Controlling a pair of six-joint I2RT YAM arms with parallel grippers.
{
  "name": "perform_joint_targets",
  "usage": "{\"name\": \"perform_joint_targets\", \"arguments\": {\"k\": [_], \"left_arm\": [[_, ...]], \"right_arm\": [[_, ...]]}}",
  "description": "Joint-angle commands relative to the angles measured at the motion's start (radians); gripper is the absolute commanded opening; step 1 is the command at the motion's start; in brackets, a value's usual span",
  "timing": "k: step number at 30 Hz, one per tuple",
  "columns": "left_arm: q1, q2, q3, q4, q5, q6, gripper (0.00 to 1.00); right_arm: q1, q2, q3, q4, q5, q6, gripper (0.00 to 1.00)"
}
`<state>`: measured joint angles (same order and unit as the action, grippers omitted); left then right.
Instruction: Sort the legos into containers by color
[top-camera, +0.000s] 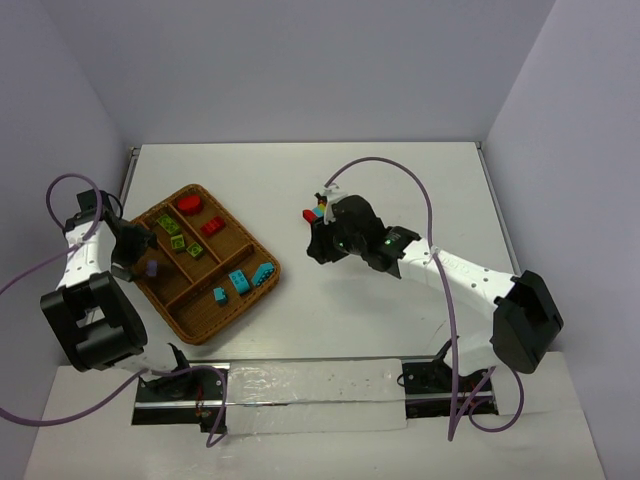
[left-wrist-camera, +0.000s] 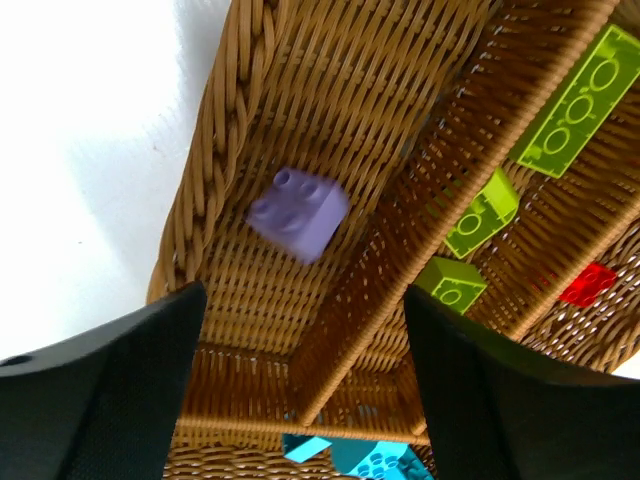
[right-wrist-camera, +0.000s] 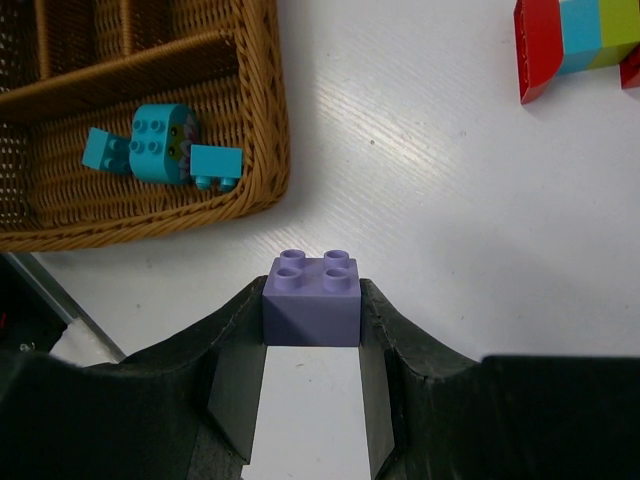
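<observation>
Your right gripper (right-wrist-camera: 312, 312) is clamped on a purple brick (right-wrist-camera: 310, 285), studs up. One finger (right-wrist-camera: 235, 380) is flat against each side of it. Bare table (right-wrist-camera: 450, 200) is behind it, just off a corner of the wicker tray (right-wrist-camera: 270, 110). Teal bricks (right-wrist-camera: 160, 148) lie in that corner compartment. A red-teal-green stack (right-wrist-camera: 570, 45) sits on the table, apart from the tray.

Your left gripper (left-wrist-camera: 300, 330) is spread wide with nothing between its fingers (left-wrist-camera: 110, 390), over the tray's outer compartment. A second purple brick (left-wrist-camera: 298, 212) shows there, a bit blurred; can't tell if it rests on the weave. The next compartment over has green bricks (left-wrist-camera: 480, 210), and past those is a red one (left-wrist-camera: 588, 284).

In the top view, red bricks (top-camera: 200, 215) are in the far compartments, green in the middle, and teal nearest the right arm.
</observation>
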<state>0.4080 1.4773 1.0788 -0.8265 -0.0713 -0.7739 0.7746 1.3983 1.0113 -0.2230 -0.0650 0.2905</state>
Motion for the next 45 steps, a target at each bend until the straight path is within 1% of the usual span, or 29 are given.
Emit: {"name": "perform_joint_targets", "arguments": {"k": [1,2,5,9,11,13,15,19,23,24,25,28,31,32,36,45], "left_arm": [[0.006,-0.041,-0.007,0.061,0.033,0.027,0.94],[0.006,-0.054,-0.003,0.06,0.041,0.033,0.99],[0.005,-0.094,0.015,0.046,0.045,0.056,0.99],[-0.013,-0.16,0.092,0.011,0.065,0.109,0.99],[-0.05,-0.183,0.166,0.001,0.075,0.114,0.99],[-0.086,-0.162,0.248,-0.064,0.077,0.11,0.99],[-0.139,-0.142,0.383,-0.113,0.05,0.108,0.99],[-0.188,-0.174,0.483,-0.112,0.068,0.109,0.99],[-0.219,-0.221,0.533,-0.106,0.128,0.098,0.99],[-0.222,-0.232,0.543,-0.106,0.15,0.1,0.99],[-0.225,-0.233,0.549,-0.107,0.161,0.1,0.99],[-0.231,-0.249,0.568,-0.119,0.182,0.105,0.99],[-0.23,-0.264,0.563,-0.125,0.186,0.111,0.99],[-0.23,-0.272,0.556,-0.125,0.189,0.113,0.99],[-0.23,-0.286,0.526,-0.128,0.192,0.124,0.99],[-0.23,-0.304,0.462,-0.135,0.18,0.122,0.99]], "right_arm": [[0.014,0.019,0.084,0.023,-0.018,-0.002,0.0],[0.02,0.03,0.105,0.017,-0.024,0.001,0.0],[0.035,0.07,0.158,-0.009,-0.041,0.015,0.0],[0.102,0.177,0.285,-0.017,-0.073,0.016,0.0],[0.128,0.243,0.36,-0.005,-0.163,0.034,0.01],[0.165,0.323,0.452,0.0,-0.186,0.04,0.02],[0.204,0.402,0.551,-0.018,-0.198,0.033,0.02],[0.255,0.539,0.763,-0.054,-0.219,0.035,0.02],[0.271,0.691,0.91,-0.096,-0.248,0.055,0.03],[0.278,0.752,0.989,-0.126,-0.254,0.058,0.03],[0.283,0.758,0.998,-0.13,-0.254,0.058,0.03],[0.303,0.915,1.246,-0.206,-0.258,0.067,0.05],[0.313,1.006,1.342,-0.223,-0.259,0.096,0.06],[0.316,1.027,1.363,-0.213,-0.262,0.111,0.07],[0.318,1.052,1.345,-0.131,-0.266,0.162,0.08],[0.325,1.121,1.382,-0.061,-0.268,0.213,0.1]]}}
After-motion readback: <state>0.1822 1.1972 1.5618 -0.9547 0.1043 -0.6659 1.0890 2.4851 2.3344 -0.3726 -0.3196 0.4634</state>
